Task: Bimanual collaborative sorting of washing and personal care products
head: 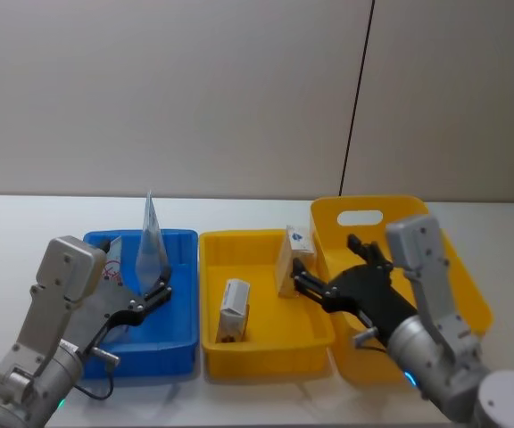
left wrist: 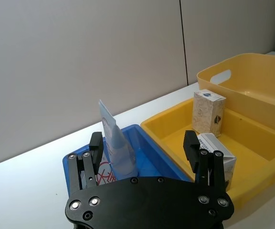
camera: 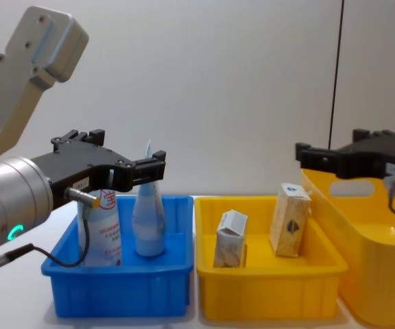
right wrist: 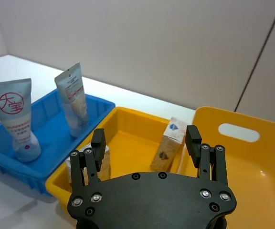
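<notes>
Sorted by kind, it seems: plain tube (head: 150, 245) and red-logo tube (right wrist: 18, 119) propped upright in blue bin (head: 150, 358), cartons (head: 234, 309) in small yellow bin (head: 266, 357). Left claw (left wrist: 143, 140) and right claw (right wrist: 145, 135) spread open, empty, above them.

Blue bin (head: 159, 361) is sitting left of centre near the table's (head: 25, 223) front edge. Shallow yellow bin (head: 266, 357) is sitting just beside it, with a taller handled yellow bin (head: 471, 294) standing rightmost.
</notes>
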Motion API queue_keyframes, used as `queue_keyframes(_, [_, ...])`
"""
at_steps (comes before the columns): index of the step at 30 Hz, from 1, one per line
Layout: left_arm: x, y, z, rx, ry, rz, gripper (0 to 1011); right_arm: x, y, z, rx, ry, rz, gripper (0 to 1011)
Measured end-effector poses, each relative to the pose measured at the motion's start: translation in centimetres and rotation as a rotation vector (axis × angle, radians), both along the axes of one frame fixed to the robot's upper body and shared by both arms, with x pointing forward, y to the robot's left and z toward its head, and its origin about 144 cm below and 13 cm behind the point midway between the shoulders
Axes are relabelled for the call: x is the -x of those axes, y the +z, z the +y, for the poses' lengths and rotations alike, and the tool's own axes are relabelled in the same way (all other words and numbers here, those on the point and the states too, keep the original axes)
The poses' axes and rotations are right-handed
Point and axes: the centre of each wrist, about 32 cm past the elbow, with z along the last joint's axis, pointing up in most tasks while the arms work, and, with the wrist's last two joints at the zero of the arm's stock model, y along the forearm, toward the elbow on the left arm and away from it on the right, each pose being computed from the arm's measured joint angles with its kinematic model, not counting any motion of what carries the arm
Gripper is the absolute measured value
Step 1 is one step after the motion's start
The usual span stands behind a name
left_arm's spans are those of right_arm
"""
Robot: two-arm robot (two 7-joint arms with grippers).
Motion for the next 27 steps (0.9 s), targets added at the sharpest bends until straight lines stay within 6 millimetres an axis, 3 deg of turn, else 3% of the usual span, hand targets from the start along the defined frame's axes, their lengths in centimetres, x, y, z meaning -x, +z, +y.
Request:
queue_keyframes(12, [0.0, 0.0, 0.0, 0.000, 0.000, 0.000, 1001, -1.9, 2.8, 3.5, 0.049, 0.051, 0.158, 1002])
queue_keyframes(27, [0.0, 0.0, 0.0, 0.000, 0.000, 0.000, 1002, -2.9, 3.4, 7.3, 0.082, 0.056, 0.325, 1002])
